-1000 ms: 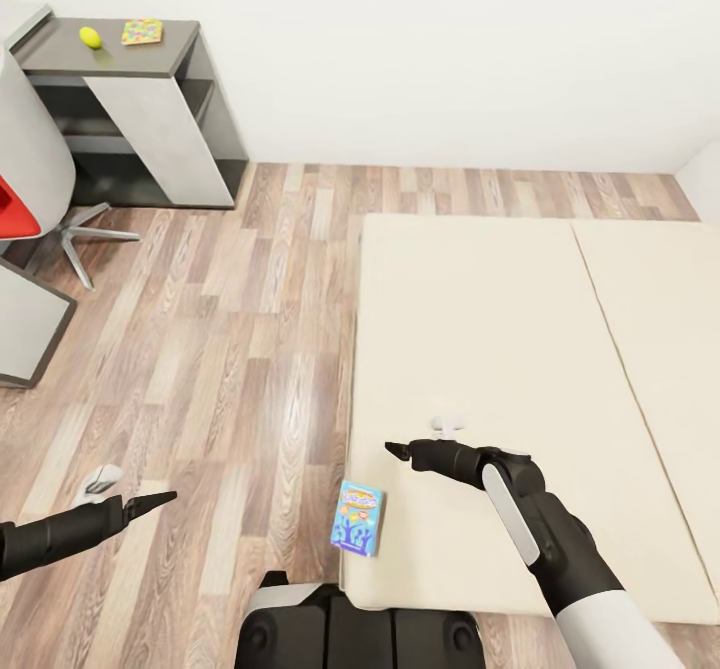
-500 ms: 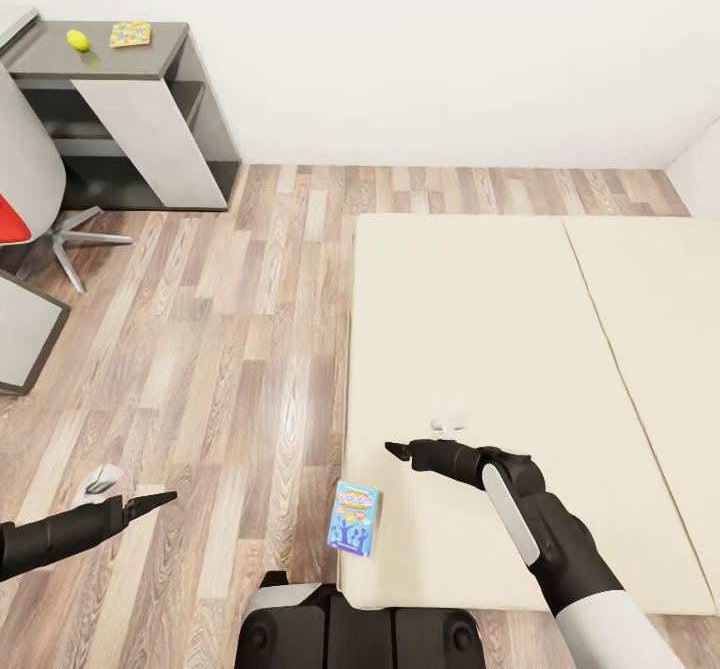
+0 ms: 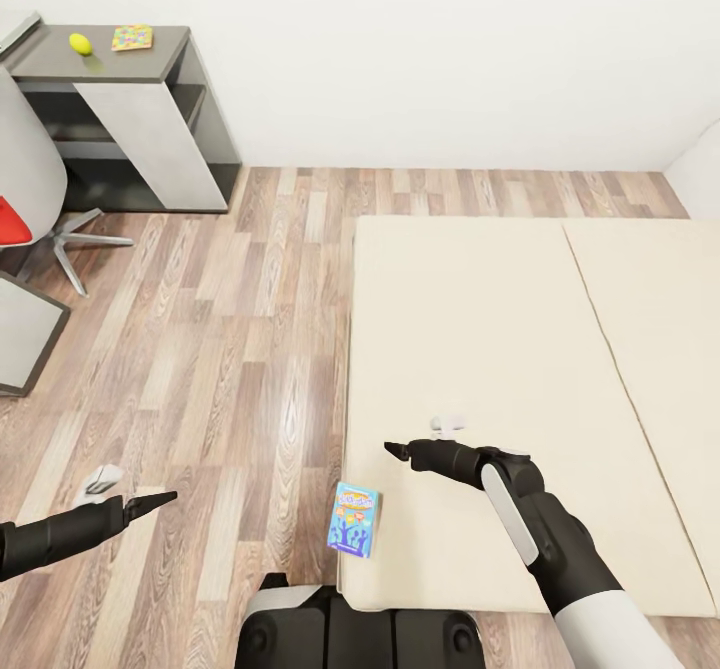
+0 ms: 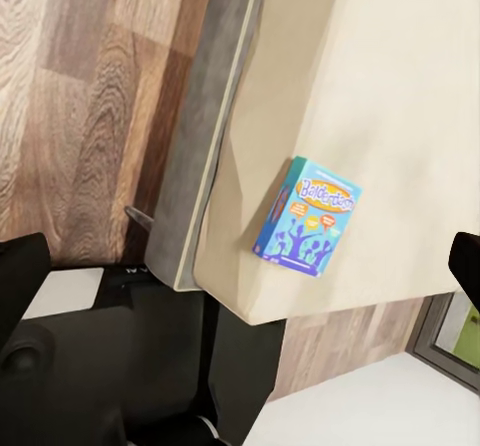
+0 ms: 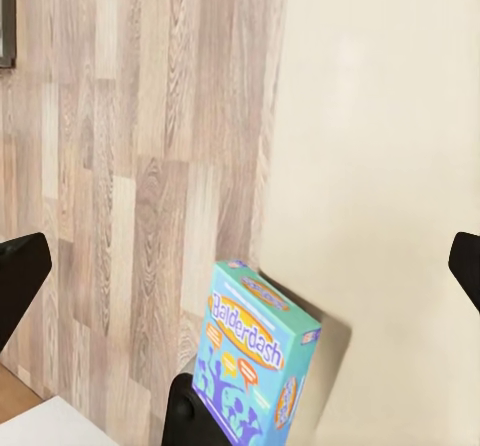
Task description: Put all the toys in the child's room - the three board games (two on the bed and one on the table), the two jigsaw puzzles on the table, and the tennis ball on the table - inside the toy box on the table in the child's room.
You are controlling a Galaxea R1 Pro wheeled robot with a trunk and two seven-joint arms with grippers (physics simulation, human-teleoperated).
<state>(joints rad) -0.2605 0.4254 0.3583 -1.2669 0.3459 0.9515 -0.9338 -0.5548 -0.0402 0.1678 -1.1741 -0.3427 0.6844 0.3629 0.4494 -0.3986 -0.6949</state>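
A small blue board game (image 3: 355, 519) lies flat on the near left corner of the bed (image 3: 520, 349), next to the mattress edge. It also shows as the blue board game (image 4: 308, 216) and the blue board game (image 5: 250, 366). My right gripper (image 3: 392, 447) hovers open over the mattress, just beyond and right of that box. My left gripper (image 3: 160, 498) is open above the wood floor, left of the bed. Far off, the tennis ball (image 3: 80, 44) and a jigsaw puzzle (image 3: 132, 37) rest on the table's dark-grey cabinet section (image 3: 160, 57). The toy box is out of view.
A swivel chair with a red seat (image 3: 20, 214) stands at the left, with a grey panel (image 3: 25, 334) below it. Wood floor (image 3: 230, 329) runs between the cabinet and the bed. My dark base (image 3: 350, 634) sits against the bed's grey frame (image 4: 205, 116).
The view has shifted a little since a second ago, so the cabinet and the bed sit slightly left. Both arms and the blue game keep their places.
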